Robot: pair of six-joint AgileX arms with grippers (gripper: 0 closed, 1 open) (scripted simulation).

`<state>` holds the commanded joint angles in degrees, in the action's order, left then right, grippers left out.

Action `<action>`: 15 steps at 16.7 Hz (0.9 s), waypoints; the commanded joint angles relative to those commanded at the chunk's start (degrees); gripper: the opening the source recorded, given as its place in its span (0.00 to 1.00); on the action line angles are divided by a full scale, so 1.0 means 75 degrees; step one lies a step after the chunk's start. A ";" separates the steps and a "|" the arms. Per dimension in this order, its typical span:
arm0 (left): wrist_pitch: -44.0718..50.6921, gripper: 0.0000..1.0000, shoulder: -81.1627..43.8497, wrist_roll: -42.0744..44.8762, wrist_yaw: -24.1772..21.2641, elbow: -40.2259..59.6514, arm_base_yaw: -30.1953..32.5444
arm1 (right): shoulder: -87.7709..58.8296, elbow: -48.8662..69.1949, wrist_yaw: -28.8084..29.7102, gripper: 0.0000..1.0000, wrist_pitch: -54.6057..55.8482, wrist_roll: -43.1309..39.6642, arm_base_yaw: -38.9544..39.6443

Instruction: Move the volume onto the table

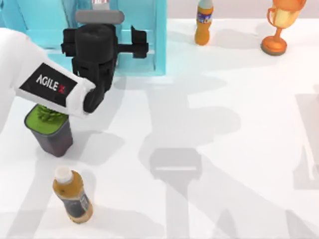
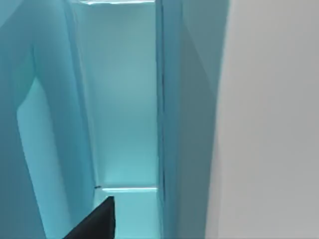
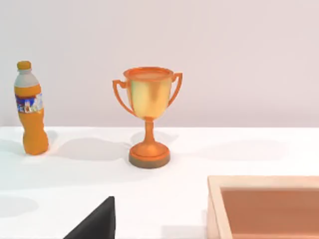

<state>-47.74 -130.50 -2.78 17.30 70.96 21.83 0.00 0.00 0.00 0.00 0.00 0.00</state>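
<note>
Left end effector [image 1: 100, 17] sits inside light-blue shelf unit [image 1: 160, 45].

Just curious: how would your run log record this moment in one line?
left gripper: at light-blue shelf unit | teal-blue book: unseen | right arm: parked near gold trophy, orange bottle

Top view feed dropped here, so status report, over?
Left pincer at the light-blue compartmented shelf unit. Book unseen. White table: potted plant beside left arm.

Two bottles [image 1: 73, 196] [image 1: 204, 22], one trophy [image 1: 280, 25], one shelf unit [image 1: 149, 40].
</note>
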 joint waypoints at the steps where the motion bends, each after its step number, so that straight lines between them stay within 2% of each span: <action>1: 0.0019 1.00 -0.0147 0.0009 -0.0047 0.0167 -0.0048 | 0.0000 0.0000 0.0000 1.00 0.0000 0.0000 0.0000; 7: 0.0025 1.00 -0.0322 0.0020 -0.0108 0.0329 -0.0118 | 0.0000 0.0000 0.0000 1.00 0.0000 0.0000 0.0000; 15: 0.0025 0.40 -0.0322 0.0020 -0.0108 0.0329 -0.0118 | 0.0000 0.0000 0.0000 1.00 0.0000 0.0000 0.0000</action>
<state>-47.56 -132.91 -2.63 16.49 73.42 20.95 0.00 0.00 0.00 0.00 0.00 0.00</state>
